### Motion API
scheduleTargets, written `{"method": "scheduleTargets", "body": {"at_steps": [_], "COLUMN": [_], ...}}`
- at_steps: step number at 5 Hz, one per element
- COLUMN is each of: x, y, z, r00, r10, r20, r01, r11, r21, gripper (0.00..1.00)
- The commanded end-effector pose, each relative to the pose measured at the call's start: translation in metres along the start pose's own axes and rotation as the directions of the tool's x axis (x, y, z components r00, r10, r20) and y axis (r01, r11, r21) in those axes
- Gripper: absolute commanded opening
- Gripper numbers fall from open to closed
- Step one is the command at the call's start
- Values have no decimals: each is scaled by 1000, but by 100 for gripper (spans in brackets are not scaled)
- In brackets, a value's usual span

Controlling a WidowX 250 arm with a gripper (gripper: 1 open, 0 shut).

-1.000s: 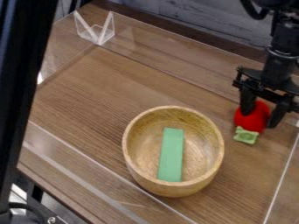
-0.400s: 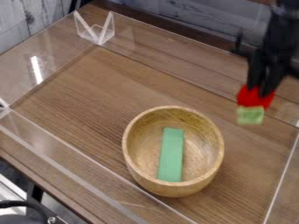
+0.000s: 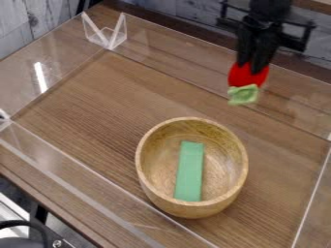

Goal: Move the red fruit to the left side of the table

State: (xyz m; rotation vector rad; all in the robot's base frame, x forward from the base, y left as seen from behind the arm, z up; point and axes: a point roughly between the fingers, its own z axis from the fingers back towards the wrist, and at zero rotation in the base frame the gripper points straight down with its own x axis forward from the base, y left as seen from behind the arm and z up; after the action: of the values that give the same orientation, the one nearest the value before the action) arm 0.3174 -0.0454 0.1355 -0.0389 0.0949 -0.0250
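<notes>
So I've got the red fruit (image 3: 246, 77) pinched in my hand (image 3: 249, 70), fingers closed down on its upper red part, and it's hanging clear of the bench (image 3: 116, 107) with nothing under it but bare wood. That puts me in the carry step: pickup is done, drop-off isn't. Right now the fruit is up over the far right part of the bench, past the wooden bowl (image 3: 193, 166) and a bit to its right, well apart from the rim. The bowl has a flat green stick (image 3: 192, 171) lying in it, which I don't care about. As for how the fruit sits, its long axis is pretty much straight up and down, red end up inside my grip and the little green leafy bit pointing at the bench below. It's a bit blurry, so I can't swear there's no slight tilt. Next I'd say I need to swing across to the left side, staying high enough that the green end doesn't clip the bowl if I cut near it, then come down over open wood short of the clear acrylic wall (image 3: 52, 160) and let go low, since a rounded thing like this will probably roll or tip if dropped from up here.
</notes>
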Motion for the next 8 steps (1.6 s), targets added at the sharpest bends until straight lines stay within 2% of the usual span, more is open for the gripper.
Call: {"method": "scheduleTargets", "body": {"at_steps": [1,2,6,8], "x": [1,4,-12,-26], "y": [3,4,39,32], "z": [17,14,24,45], "r00": [997,997,995,988], "r10": [11,27,-5,108], "r20": [76,77,97,108], "r01": [-10,-26,6,-106], "r11": [1000,1000,1000,994], "r21": [-10,-13,-13,-23], "gripper": [0,0,0,0]}}
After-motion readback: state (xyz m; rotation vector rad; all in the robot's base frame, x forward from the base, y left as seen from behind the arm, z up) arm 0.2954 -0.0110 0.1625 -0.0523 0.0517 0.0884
